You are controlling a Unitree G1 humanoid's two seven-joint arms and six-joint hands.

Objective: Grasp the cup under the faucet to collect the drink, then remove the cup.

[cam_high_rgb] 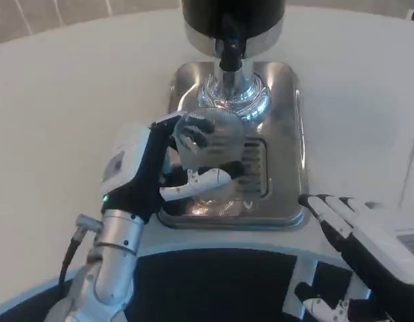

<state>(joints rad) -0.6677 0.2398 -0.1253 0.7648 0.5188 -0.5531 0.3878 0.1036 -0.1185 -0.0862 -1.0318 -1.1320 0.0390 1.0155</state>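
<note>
Clear cup: gripped by left hand over the drip tray, near the faucet for filling; right hand empty, fingers extended, above the surface.

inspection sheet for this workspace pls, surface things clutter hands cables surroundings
surface: white table, bare around the tray
job's things: clear cup held over steel drip tray, just short of the faucet of the black dispenser
clutter: nothing seen
hands: left robot hand grips the cup; right robot hand hovers open at the tray's near right corner
cables: black cable beside the left forearm
surroundings: floor strip past the table's far edge
</note>
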